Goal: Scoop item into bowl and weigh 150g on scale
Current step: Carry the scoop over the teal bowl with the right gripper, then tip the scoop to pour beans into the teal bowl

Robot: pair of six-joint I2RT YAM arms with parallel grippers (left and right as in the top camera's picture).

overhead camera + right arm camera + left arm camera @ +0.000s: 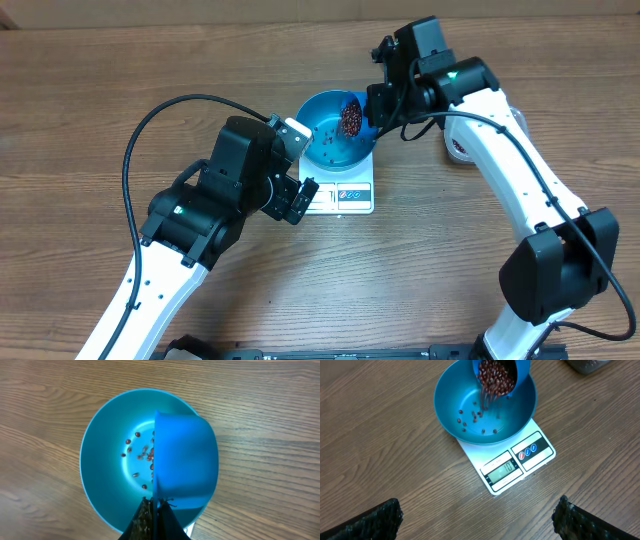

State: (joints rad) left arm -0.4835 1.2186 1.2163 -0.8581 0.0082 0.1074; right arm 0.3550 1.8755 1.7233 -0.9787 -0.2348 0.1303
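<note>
The bright blue bowl (322, 152) (452, 402) (102, 462) sits on the white scale (350, 196) (532, 452), whose display is lit. My right gripper (380, 104) (159, 507) is shut on the thin handle of a small blue scoop (352, 116) (521, 369) (187, 460). The scoop is tipped over the bowl's far side, and dark red-brown beans (495, 379) spill from it. A few beans (145, 452) lie on the bowl's bottom. My left gripper (300, 168) (477, 520) stands open and empty just left of the scale, above bare table.
A clear tub (462, 150) (587, 365) sits to the right of the scale, partly hidden under the right arm. The left arm's black cable (150, 125) loops over the table at the left. Wooden tabletop surrounds the scale.
</note>
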